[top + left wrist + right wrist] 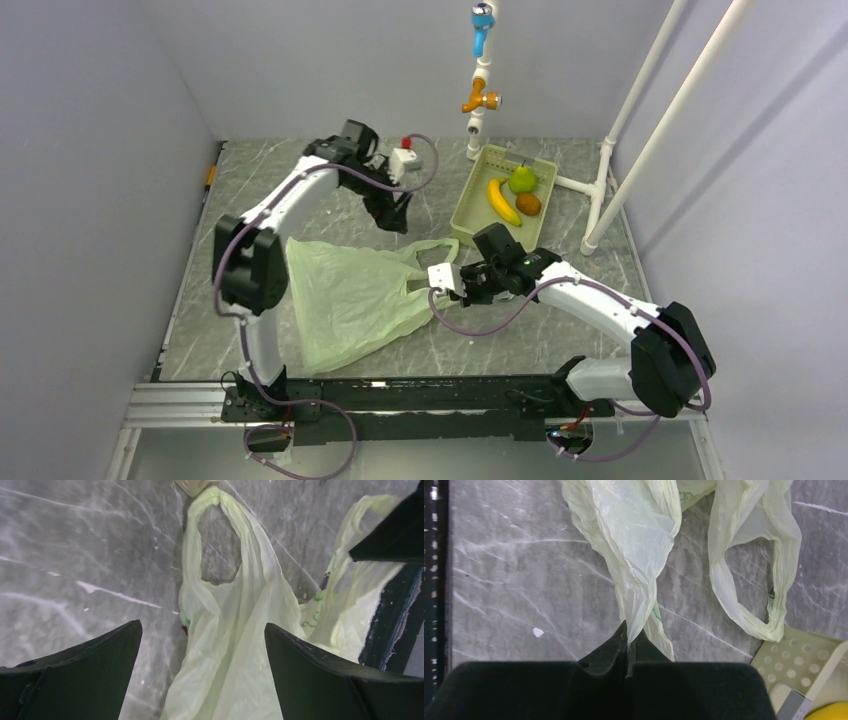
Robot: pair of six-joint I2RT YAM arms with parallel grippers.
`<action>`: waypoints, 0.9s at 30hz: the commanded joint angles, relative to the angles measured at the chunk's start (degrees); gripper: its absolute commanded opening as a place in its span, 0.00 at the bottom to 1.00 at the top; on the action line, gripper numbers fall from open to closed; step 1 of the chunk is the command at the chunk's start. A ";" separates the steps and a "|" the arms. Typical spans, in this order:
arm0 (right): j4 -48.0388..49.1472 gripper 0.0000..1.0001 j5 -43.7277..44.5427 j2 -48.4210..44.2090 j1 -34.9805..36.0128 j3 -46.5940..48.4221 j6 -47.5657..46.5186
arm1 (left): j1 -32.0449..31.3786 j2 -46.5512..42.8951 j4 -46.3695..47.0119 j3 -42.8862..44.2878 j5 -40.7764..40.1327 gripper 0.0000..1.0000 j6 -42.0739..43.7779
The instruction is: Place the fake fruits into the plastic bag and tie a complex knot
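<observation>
The pale yellow-green plastic bag (350,300) lies flat on the marble table. My right gripper (447,280) is shut on one twisted handle (636,605) at the bag's right side. The other handle loop (749,615) lies loose beside it. My left gripper (393,215) hangs open above the bag's far edge, with bag film (225,645) below and between its fingers (90,670) and nothing held. The fake fruits sit in the tray: a yellow banana (503,203), a round green one (522,179) and an orange-brown one (528,204).
The pale green tray (468,200) stands at the back right, close to my right wrist; its corner (809,665) shows in the right wrist view. White pipes with a blue and orange tap (481,70) rise at the back, and slanted white poles (640,120) stand at the right.
</observation>
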 commanded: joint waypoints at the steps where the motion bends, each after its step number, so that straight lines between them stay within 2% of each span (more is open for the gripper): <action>1: 5.04 0.00 2.72 0.32 0.14 -0.28 1.14 | -3.15 5.46 -3.85 2.08 -3.98 1.00 -0.94; 8: 5.23 0.00 3.87 -0.78 0.09 -1.28 2.83 | -5.62 3.00 2.80 -14.60 -7.20 0.99 -4.58; 11: 4.61 0.00 3.95 -1.55 0.16 -2.03 2.83 | -6.26 5.15 4.22 -17.39 -8.98 0.97 -7.38; 13: 3.68 0.00 4.19 -2.11 0.09 -2.73 2.15 | -6.04 6.19 5.82 -18.47 -9.28 0.80 -9.14; 15: 1.74 0.00 4.47 -2.82 0.09 -2.99 0.77 | -4.74 6.44 7.22 -18.27 -9.26 0.48 -10.12; 17: -1.97 0.00 5.73 -3.90 -0.32 -3.12 -0.75 | -0.84 5.63 8.09 -17.43 -7.21 0.10 -12.24; 18: -4.31 0.00 5.93 -4.57 -1.12 -3.33 -1.73 | 3.33 4.85 8.41 -16.99 -5.39 0.00 -13.27; 23: -14.62 0.00 5.24 -10.48 -8.42 -5.27 -9.81 | 18.40 -0.52 13.22 -20.56 0.07 0.00 -17.71; 27: -14.63 0.00 4.55 -13.07 -10.68 -4.18 -8.85 | 24.01 -3.60 16.40 -25.65 7.47 0.00 -19.66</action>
